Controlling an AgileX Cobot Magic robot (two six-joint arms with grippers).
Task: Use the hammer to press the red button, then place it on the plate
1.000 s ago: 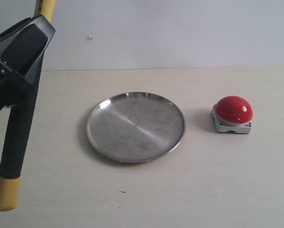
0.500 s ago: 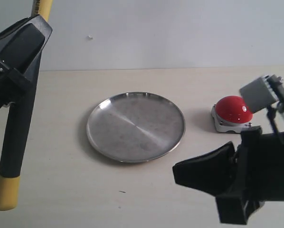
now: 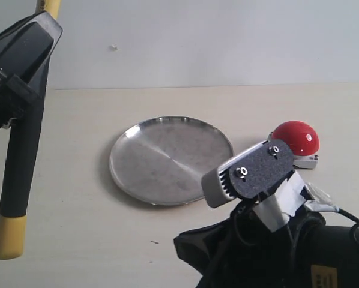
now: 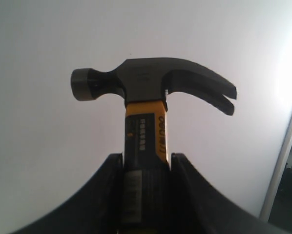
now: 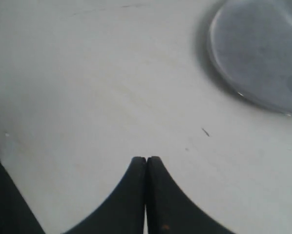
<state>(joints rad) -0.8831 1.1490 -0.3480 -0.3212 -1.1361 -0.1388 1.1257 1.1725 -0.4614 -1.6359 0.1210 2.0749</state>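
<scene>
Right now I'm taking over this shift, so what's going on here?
The left gripper holds the hammer by its handle, in the air above the table, head up. The right gripper is shut and empty, low over the table near the plate. The plate is bare, and the hammer is far from the red button.

The matte black right arm [image 3: 269, 258] bears a grey ribbed camera box [image 3: 256, 175] with two silver screws [image 3: 242, 172], a white bracket [image 3: 281, 206], a black cable [image 3: 349, 215] and a yellow label [image 3: 323, 277]; its black fingers [image 5: 129, 197] taper thin.
</scene>
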